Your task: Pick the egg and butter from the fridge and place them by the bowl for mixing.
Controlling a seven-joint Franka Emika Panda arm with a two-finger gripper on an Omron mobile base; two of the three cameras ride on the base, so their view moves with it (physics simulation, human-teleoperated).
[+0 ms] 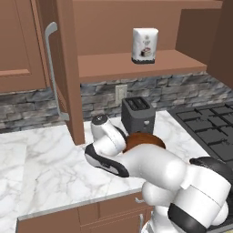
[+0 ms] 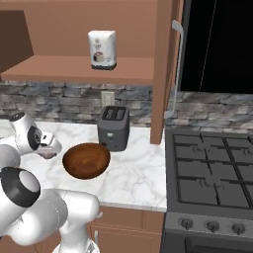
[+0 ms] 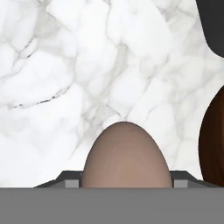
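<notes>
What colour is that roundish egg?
The plain brownish-pink egg shows best in the hand view.

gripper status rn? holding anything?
Gripper: closed on the egg, held over the marble counter beside the bowl.

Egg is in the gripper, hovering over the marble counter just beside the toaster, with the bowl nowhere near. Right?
Not quite. The egg is between the fingers over the marble counter, but the bowl is right beside it, as the hand view shows.
</notes>
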